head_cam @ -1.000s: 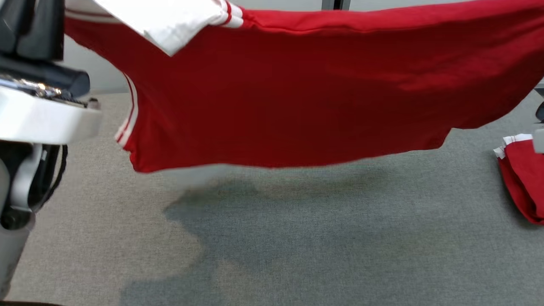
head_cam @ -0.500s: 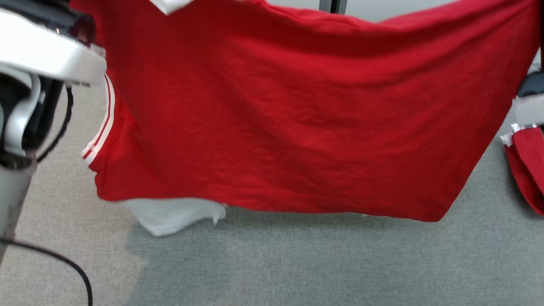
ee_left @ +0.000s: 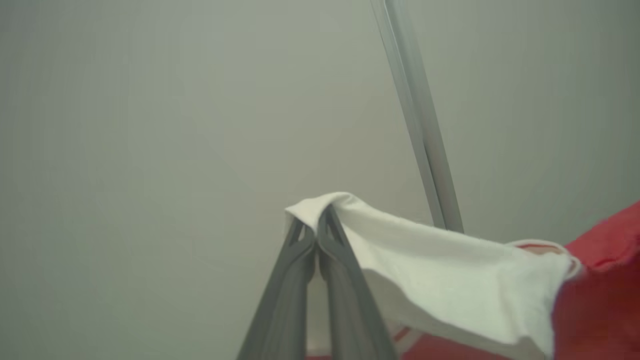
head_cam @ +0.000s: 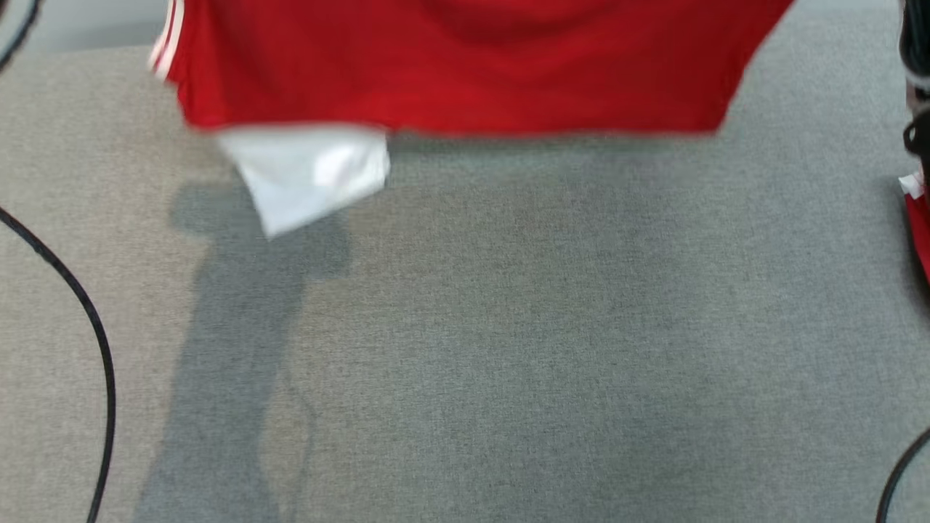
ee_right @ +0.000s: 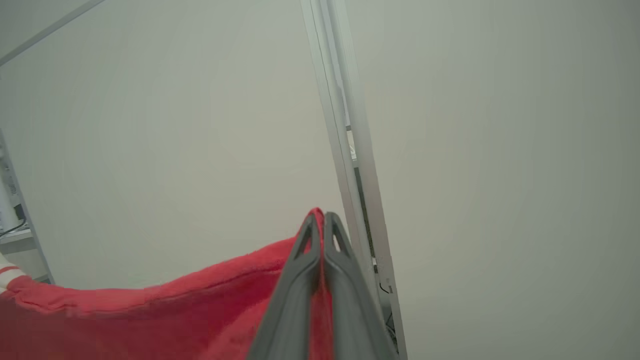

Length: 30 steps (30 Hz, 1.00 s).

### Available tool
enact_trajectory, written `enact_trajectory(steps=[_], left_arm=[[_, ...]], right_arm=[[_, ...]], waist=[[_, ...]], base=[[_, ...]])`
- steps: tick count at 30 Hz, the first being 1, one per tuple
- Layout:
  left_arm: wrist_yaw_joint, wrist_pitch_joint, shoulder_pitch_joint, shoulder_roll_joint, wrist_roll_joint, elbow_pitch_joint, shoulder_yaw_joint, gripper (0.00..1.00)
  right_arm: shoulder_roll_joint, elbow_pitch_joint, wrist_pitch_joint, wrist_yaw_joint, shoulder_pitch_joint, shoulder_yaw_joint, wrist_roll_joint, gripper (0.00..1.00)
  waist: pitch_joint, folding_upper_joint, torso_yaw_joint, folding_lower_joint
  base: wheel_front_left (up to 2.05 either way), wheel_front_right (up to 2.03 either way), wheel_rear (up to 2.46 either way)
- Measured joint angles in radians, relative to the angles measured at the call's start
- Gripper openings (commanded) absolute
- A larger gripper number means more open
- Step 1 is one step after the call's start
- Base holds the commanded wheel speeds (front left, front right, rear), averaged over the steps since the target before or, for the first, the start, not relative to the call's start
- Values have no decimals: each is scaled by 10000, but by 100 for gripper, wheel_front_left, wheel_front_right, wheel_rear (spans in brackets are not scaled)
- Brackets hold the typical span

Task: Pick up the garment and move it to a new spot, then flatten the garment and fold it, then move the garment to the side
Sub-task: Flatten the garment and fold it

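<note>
The garment [head_cam: 450, 65] is picked up and hangs spread above the grey surface [head_cam: 508, 327], the left fingers [ee_left: 292, 280] pinched shut on its white corner and the right fingers [ee_right: 345, 280] on a red edge, so laying down, flattening, folding and setting aside all seem left.

- The head view's top edge is cutting off the garment [head_cam: 450, 65]; its hem and hanging white flap [head_cam: 309, 174] are blurring.
- A red cloth [head_cam: 920, 225] is running off the right edge, too little showing to identify.
- Black cables [head_cam: 87, 312] are leaving the frame.
- My left fingers [ee_left: 289, 285] and right fingers [ee_right: 292, 295] are hiding the pinched fabric between them.
</note>
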Motion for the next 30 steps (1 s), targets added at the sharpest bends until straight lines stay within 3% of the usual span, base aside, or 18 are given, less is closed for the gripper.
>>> enact_trajectory(steps=[5, 13, 17, 22, 30], left_arm=[[-56, -1248, -1688, -251, 399, 2186, -15, 0], [-424, -1361, -2175, -949, -144, 4293, -48, 0], [-512, -1565, -1740, -1375, -650, 4696, 54, 0], [-545, -1921, -80, -1762, -1308, 4608, 184, 0], [-489, -2084, 3842, -1666, -1785, 2800, 502, 0]], right_arm=[[441, 2265, -1022, 0, -1866, 458, 531, 0], [639, 3963, -1254, 0, -2533, 1463, 895, 0], [387, 3994, -1133, 0, -2211, 2284, 1214, 0], [-201, 3400, -1231, 0, -704, 3250, 1848, 0], [-890, 2088, -1528, 0, 2735, 3710, 2972, 0]], waist=[[428, 0, -222, 0], [889, 0, -245, 0], [1121, 0, -80, 0], [1232, 0, 225, 0], [706, 1, 372, 0]], base=[[0, 0, 0], [0, 0, 0], [0, 0, 0], [0, 0, 0], [0, 0, 0]])
